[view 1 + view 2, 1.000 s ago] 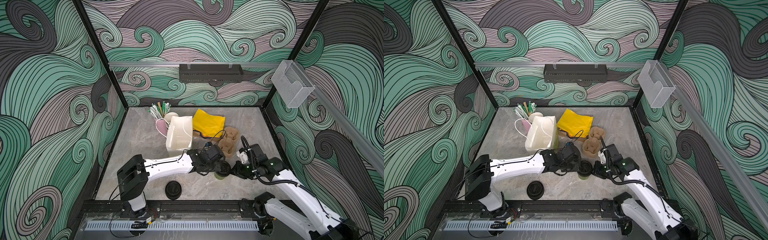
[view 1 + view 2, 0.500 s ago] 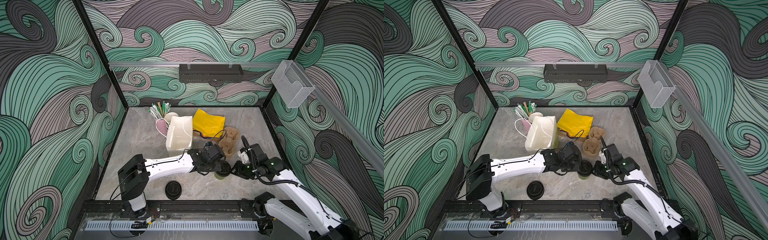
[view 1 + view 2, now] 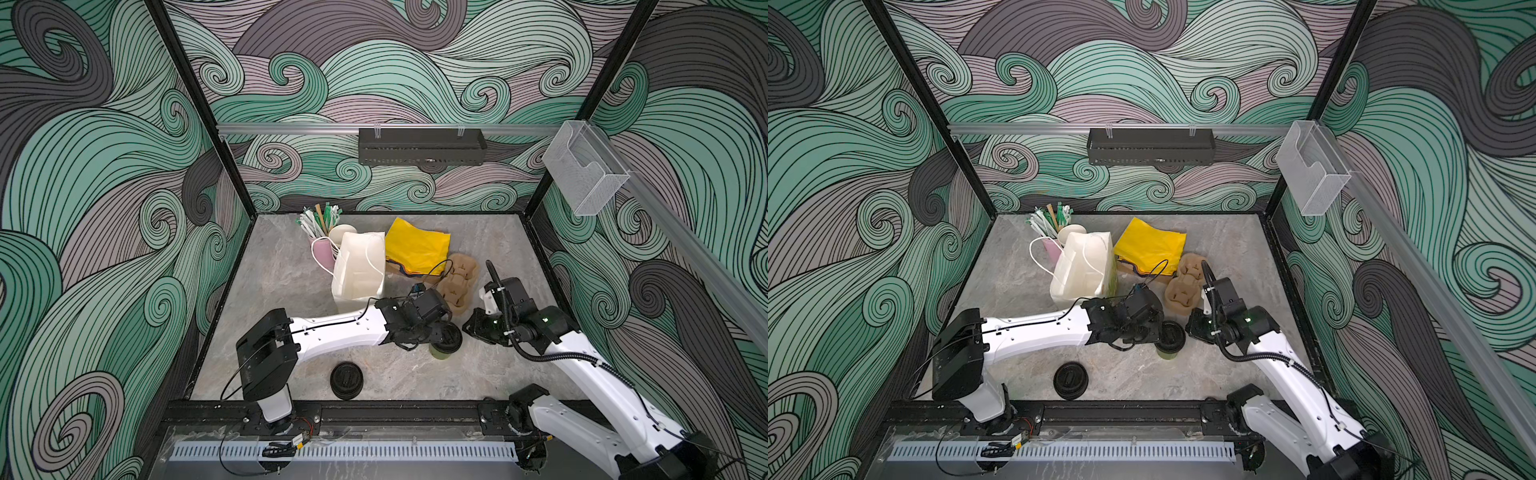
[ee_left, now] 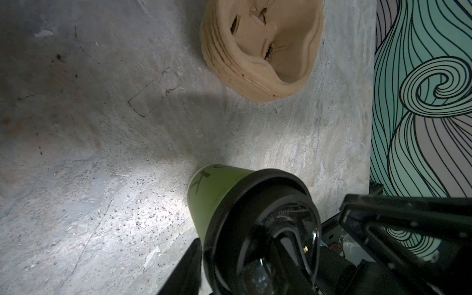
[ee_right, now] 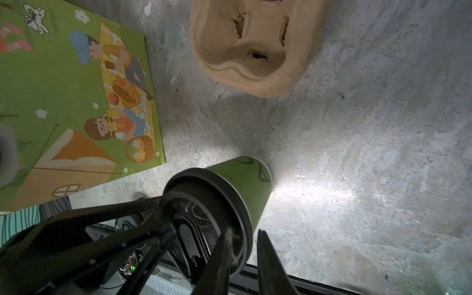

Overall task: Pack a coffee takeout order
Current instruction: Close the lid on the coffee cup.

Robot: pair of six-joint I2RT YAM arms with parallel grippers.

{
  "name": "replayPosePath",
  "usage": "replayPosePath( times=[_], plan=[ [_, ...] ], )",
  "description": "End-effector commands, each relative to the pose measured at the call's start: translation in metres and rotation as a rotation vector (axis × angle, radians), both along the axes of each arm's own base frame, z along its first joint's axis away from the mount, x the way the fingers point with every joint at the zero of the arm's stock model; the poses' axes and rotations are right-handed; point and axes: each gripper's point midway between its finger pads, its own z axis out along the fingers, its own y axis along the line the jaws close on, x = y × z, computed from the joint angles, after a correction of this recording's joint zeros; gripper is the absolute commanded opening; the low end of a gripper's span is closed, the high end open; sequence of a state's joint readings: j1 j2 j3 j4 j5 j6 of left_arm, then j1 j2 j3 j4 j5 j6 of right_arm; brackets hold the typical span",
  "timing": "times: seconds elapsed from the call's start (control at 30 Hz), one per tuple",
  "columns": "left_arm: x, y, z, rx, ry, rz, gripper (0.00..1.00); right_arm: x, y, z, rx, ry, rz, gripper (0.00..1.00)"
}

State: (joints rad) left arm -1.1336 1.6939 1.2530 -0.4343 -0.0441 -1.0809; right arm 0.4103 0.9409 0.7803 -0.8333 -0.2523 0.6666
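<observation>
The green cup point(image 4: 217, 201) stands near the worktop's front edge, grasped by the left tool point(image 3: 430, 337). Whether the right tool point(image 5: 241, 260) pinches the black lid point(image 5: 201, 194), I cannot tell. Better to press the rim evenly.

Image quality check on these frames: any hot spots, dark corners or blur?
Left wrist view: hot spot on the table beside the green cup, darkening away from it; black lid soft up close. Right wrist view: glare on the table, right gripper fingers blurred. Both top views: even light, sharp.
</observation>
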Motion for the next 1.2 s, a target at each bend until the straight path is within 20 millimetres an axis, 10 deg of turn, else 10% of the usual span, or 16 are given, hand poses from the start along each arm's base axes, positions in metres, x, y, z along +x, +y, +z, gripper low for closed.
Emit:
replayPosePath(
  times=[0.0, 0.8, 1.17],
  plan=[
    [0.000, 0.007, -0.009, 0.059, 0.012, -0.005, 0.43, 0.005, 0.010, -0.001, 0.062, 0.006, -0.010, 0.20],
    [-0.002, 0.009, -0.013, 0.066, 0.018, -0.003, 0.42, -0.014, -0.017, -0.041, -0.082, 0.129, -0.065, 0.08],
    [0.000, 0.007, -0.010, 0.064, 0.010, -0.007, 0.42, 0.000, -0.015, 0.009, -0.028, -0.056, -0.065, 0.29]
  ],
)
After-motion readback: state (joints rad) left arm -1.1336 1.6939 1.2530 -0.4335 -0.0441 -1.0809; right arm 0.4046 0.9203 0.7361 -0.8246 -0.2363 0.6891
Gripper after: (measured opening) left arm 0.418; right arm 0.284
